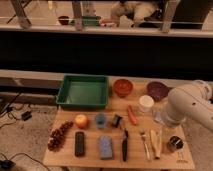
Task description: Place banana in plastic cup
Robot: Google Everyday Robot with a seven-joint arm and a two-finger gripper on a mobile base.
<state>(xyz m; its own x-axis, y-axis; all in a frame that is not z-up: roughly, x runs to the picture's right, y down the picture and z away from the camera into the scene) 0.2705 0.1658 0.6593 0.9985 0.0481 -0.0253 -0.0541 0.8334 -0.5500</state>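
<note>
Front row, R side of table (91, 146): banana (156, 143) lies flat, just beside the fork (145, 145) on one side, with the can (174, 144) near on the other. Long axis runs near-to-far, approx parallel to the fork; one tip points at the front edge, the other toward the back row, slight curve only. Looks laid out as one of a neat row of items, so both long flanks sit close to neighbours, prob. tight for a side-on pinch; a top-down grab across the short width seems the better bet. Mid row, w/ the orange (81, 121) just beside it: cup (100, 120), upright, mouth up, well apart from the banana and left of it, so the fruit likely has to go in end-first, being much longer than the cup is wide. Carrot (132, 115) sits between the two. Further back on the R: gripper (167, 121) hangs at the low end of the white arm (192, 102), over the table just behind banana and can, not touching the fruit; can't tell its state, the arm hides it. Judged: approach step, nothing grabbed yet. Back row: white tub (146, 103), green tray (84, 92).
</note>
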